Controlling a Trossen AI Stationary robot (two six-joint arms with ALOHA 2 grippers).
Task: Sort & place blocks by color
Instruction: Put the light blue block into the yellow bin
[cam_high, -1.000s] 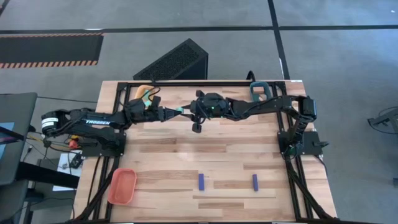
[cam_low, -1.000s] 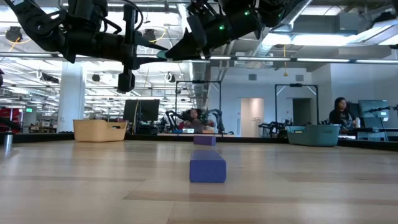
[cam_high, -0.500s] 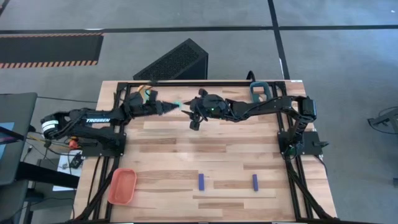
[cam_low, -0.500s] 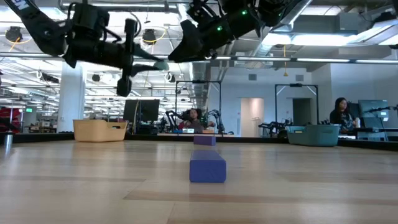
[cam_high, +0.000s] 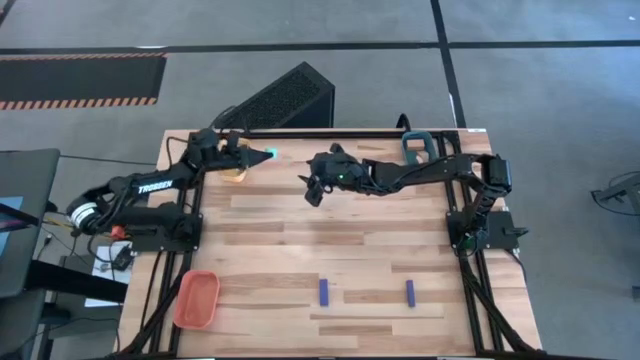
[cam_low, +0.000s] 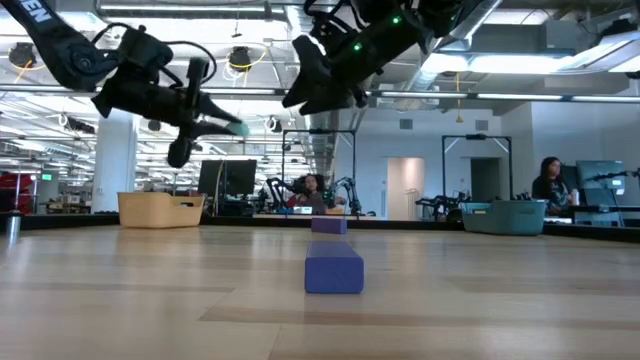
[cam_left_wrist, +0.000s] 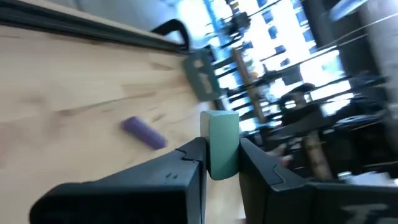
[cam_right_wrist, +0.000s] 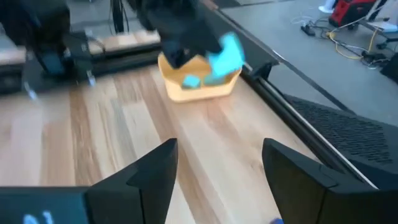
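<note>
L end effector (cam_high: 262, 154) clamped on cyan block (cam_high: 272, 154), just right of yellow-orange tray (cam_high: 234, 176) at counter's far-left; R end effector (cam_high: 311, 188) apart, empty, mid-far.

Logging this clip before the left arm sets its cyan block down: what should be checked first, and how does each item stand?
1. Cyan block clamped between the left gripper fingers: ok.
2. Block over the yellow-orange tray: not ok, it hangs just beside the tray.
3. Tray has room: ok, two cyan pieces inside.
4. Right gripper clear of the drop path: ok, open and apart.
5. Blue blocks away from the path: ok.
</note>
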